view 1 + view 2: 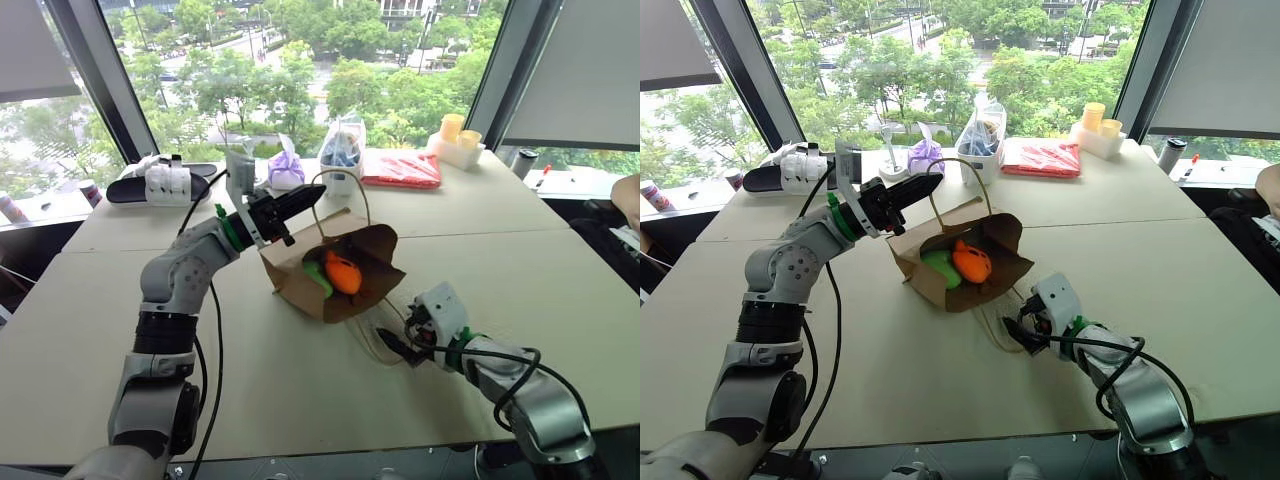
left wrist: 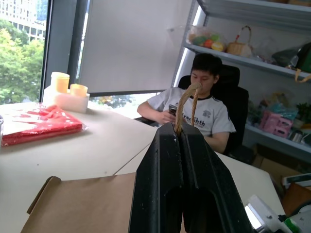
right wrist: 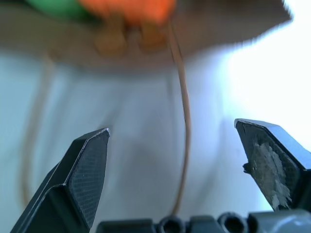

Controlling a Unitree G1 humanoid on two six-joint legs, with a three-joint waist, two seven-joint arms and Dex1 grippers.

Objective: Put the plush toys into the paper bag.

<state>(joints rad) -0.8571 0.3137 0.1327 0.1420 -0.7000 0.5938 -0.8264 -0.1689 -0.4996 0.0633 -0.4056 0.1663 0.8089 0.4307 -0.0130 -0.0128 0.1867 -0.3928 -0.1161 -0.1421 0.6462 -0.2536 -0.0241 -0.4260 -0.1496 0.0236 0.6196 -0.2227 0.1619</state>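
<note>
The brown paper bag (image 1: 300, 275) lies tilted on the table with its mouth open toward me. Inside it sit the orange pumpkin plush (image 1: 343, 272) and the green plush (image 1: 318, 278). My left gripper (image 1: 305, 200) is above the bag's far side, shut on one tan cord handle (image 2: 187, 104), which it holds up in a loop. The other handle (image 3: 184, 111) lies slack on the table in front of the bag. My right gripper (image 1: 393, 345) hovers low over that slack cord, open and holding nothing, its fingers (image 3: 82, 170) spread wide.
At the table's far side stand a purple cloth bundle (image 1: 286, 170), a clear plastic bag with blue contents (image 1: 342, 150), a red packet (image 1: 400, 168) and yellow cups (image 1: 455, 135). A black and white device (image 1: 165, 185) lies at far left. A person (image 2: 199, 107) sits beyond the table's right side.
</note>
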